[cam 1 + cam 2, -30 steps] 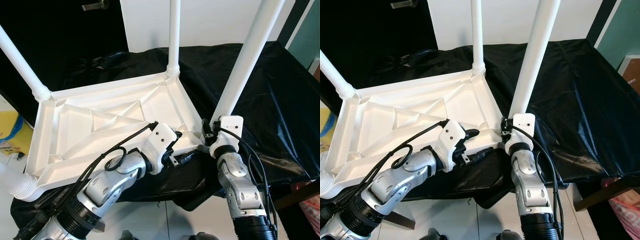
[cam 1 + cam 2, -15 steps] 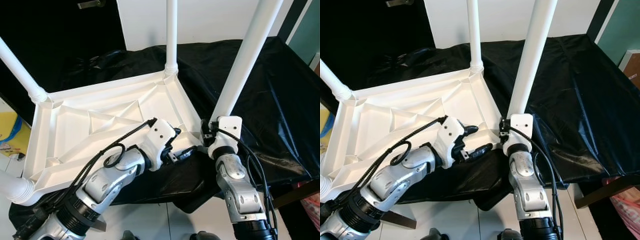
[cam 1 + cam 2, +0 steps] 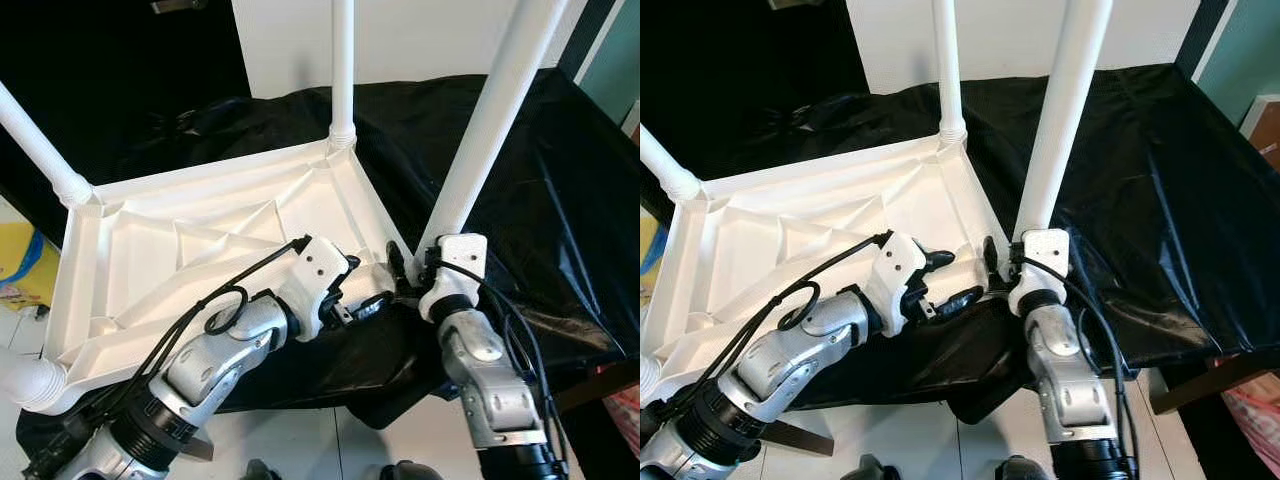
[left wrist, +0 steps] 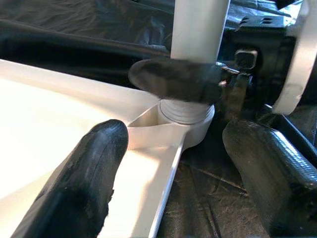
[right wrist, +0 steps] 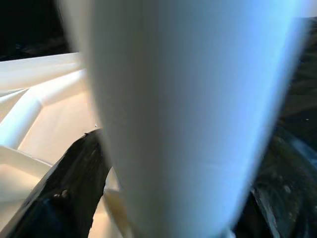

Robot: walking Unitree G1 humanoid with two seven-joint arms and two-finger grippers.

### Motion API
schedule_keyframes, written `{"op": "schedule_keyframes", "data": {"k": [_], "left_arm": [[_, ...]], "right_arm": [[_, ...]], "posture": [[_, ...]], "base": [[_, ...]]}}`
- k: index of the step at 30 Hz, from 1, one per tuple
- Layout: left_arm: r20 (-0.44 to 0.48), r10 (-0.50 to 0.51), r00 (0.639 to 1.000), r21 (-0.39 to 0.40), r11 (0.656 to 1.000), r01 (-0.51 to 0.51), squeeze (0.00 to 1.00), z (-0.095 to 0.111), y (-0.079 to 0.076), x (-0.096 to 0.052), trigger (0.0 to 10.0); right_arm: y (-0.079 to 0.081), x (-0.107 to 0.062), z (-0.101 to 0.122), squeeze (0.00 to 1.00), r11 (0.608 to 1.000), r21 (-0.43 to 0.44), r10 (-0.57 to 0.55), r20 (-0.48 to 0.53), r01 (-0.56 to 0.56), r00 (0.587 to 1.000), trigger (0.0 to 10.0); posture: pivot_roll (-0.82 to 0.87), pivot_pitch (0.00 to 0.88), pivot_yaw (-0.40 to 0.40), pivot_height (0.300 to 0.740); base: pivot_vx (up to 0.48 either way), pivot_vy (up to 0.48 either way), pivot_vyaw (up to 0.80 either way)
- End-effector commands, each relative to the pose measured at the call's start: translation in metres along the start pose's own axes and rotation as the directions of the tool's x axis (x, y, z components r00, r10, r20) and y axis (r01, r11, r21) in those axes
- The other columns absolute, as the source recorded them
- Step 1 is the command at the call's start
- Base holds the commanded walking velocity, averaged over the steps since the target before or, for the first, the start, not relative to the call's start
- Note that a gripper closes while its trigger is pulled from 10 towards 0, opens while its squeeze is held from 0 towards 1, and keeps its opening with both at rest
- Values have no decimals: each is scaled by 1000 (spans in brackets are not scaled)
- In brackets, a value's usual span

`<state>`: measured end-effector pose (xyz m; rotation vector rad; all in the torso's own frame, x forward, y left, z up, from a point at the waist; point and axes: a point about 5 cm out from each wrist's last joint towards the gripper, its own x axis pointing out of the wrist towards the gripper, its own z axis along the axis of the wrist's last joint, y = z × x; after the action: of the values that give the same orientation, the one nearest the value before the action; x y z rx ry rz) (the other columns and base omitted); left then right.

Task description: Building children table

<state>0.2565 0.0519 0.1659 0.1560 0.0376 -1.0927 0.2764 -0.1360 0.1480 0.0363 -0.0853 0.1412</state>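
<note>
With the right gripper [image 3: 1002, 262] open around the white plastic leg [image 3: 1055, 140] at the near corner of the upturned white plastic tabletop [image 3: 790, 235], it should keep the leg straight in its socket, while the left gripper [image 3: 950, 280], fingers spread apart, steadies the near edge.

white plastic table [image 3: 200, 240] upside down, legs [image 3: 480, 150] up, on black cloth.

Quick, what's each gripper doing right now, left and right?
Left gripper: open, fingers straddling the tabletop edge near the corner socket.
Right gripper: open around the white leg at its base.
</note>
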Motion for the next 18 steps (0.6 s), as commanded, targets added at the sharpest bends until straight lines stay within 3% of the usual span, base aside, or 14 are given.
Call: {"op": "schedule_keyframes", "data": {"k": [1,10,11,12,14,16,17,18], "left_arm": [[5,-191,982,12,982,191,0,1,-9,-4,10000],[5,-209,978,13,978,209,0,2,-11,-3,10000],[7,-216,976,12,976,216,0,3,-12,-2,10000],[7,-216,976,12,976,216,0,3,-12,-2,10000],[10,-224,975,13,975,224,0,4,-14,0,10000],[10,-224,975,13,975,224,0,4,-14,0,10000],[12,-225,974,12,974,224,0,5,-15,0,10000],[12,-225,974,12,974,224,0,5,-15,0,10000]], "right_arm": [[-9,-4,0,0,993,2,122,-8,-122,993,10000],[-19,-3,5,0,941,-53,332,-18,-333,943,10000],[-21,0,7,0,917,-71,393,-24,-394,919,10000],[-21,0,7,0,917,-71,393,-24,-394,919,10000],[-24,6,8,0,844,-102,522,-76,-527,850,10000],[-24,6,8,0,844,-102,522,-76,-527,850,10000],[-26,11,8,0,810,-115,566,-107,-575,818,10000],[-26,11,8,0,810,-115,566,-107,-575,818,10000]], "posture": [[-135,74,44,740],[-139,72,52,740],[-140,72,54,740],[-140,72,54,740],[-135,72,57,740],[-135,72,57,740],[-131,72,58,740],[-131,72,58,740]], "base": [[0,0,0],[0,0,0],[0,0,0],[0,0,0],[0,0,0],[0,0,0],[0,0,0],[0,0,0]]}}
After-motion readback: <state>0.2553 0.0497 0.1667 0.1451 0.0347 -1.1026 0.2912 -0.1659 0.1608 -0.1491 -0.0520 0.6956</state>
